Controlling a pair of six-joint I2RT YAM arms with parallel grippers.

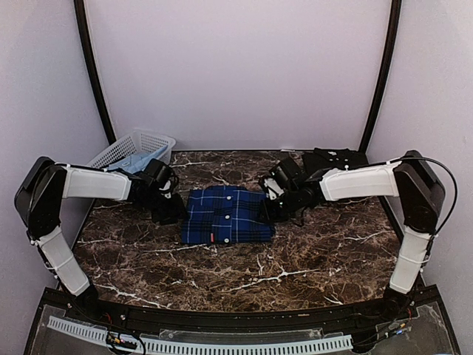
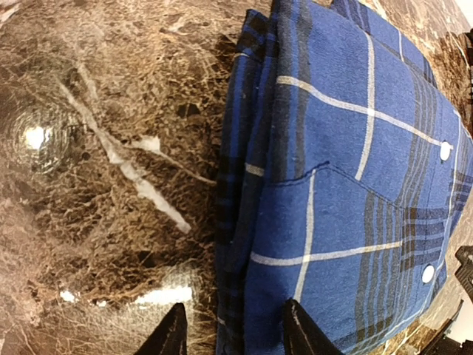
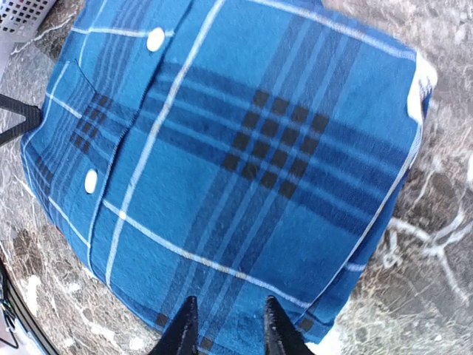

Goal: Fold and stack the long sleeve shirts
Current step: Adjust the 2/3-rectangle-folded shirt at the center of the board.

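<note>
The royal-blue-and-navy plaid long sleeve shirt (image 1: 228,215) lies folded into a rectangle on the marble table (image 1: 244,274), buttons up. The black shirt (image 1: 334,158) lies crumpled at the back right, partly behind my right arm. My left gripper (image 1: 169,208) is at the plaid shirt's left edge. In the left wrist view it (image 2: 236,336) is open and straddles the folded edge (image 2: 236,222), one fingertip over marble and one over cloth. My right gripper (image 1: 269,200) is at the shirt's right edge. Seen from the right wrist, it (image 3: 228,333) is open a little over flat cloth (image 3: 244,163), pinching nothing.
A white lattice basket (image 1: 134,150) holding something pale blue stands at the back left corner, just behind my left arm. Purple walls close in the table on three sides. Bare marble runs from the shirt to the near edge.
</note>
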